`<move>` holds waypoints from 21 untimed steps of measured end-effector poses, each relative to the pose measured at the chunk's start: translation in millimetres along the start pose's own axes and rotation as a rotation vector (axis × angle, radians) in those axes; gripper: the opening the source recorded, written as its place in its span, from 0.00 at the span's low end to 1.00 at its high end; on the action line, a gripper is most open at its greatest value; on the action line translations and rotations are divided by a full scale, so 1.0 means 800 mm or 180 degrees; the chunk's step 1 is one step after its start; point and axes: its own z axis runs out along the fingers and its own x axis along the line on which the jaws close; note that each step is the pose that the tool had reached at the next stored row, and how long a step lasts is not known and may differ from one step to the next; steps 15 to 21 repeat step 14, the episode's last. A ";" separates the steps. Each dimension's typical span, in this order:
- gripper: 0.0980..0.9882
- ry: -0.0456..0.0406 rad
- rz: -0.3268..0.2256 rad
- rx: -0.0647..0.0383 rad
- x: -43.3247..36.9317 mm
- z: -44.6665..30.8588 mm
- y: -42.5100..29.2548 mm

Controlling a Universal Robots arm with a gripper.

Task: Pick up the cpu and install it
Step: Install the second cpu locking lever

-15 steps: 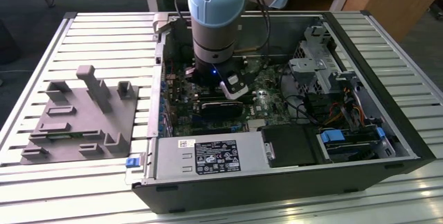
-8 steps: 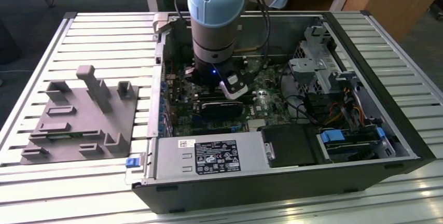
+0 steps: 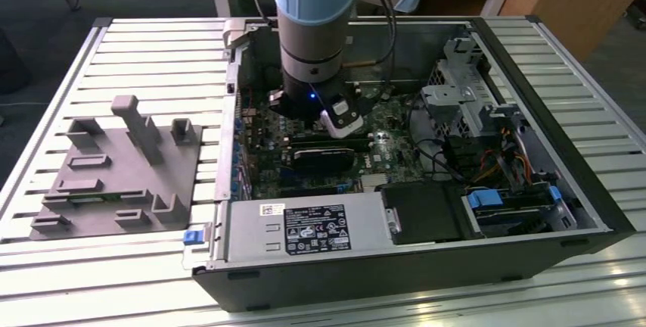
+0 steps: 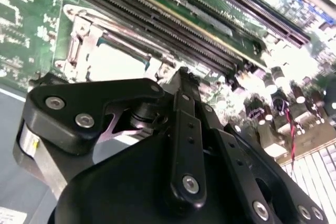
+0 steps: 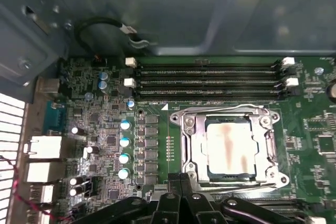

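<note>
Exterior view: the arm reaches down into the open computer case [image 3: 565, 213], over the motherboard [image 3: 302, 179]. In the first wrist view the cpu [image 5: 230, 152] lies flat inside its metal-framed socket [image 5: 231, 148], the gripper [image 5: 181, 195] just beside it, fingers pressed together, holding nothing. In the second wrist view the cpu [image 4: 116, 62] looks thin, stiff, light and probably fragile underneath; take it by opposite edges.

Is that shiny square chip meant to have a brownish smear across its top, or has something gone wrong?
The cpu sits flat and square inside the metal-framed socket on the motherboard. Its silvery top carries a brownish streak down the middle, which looks like a stain or residue. Nothing else appears askew or damaged.
</note>
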 end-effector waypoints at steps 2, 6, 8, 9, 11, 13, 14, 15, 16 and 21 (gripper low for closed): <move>0.01 0.0000 0.0000 -0.0001 0.000 -0.0061 0.0018; 0.01 0.0000 0.0000 0.0000 0.000 -0.0181 0.0052; 0.01 0.0000 0.0000 -0.0001 0.000 -0.0238 0.0068; 0.01 0.0000 0.0000 -0.0001 0.000 -0.0259 0.0074; 0.01 0.0000 0.0000 -0.0001 -0.001 -0.0281 0.0080; 0.01 0.0000 0.0000 -0.0001 -0.001 -0.0281 0.0081; 0.01 0.0000 0.0000 -0.0002 -0.001 -0.0281 0.0081; 0.01 0.0000 0.0000 -0.0002 -0.001 -0.0281 0.0081; 0.01 0.0000 0.0000 -0.0002 -0.001 -0.0281 0.0081; 0.01 0.0000 0.0000 -0.0002 -0.001 -0.0281 0.0081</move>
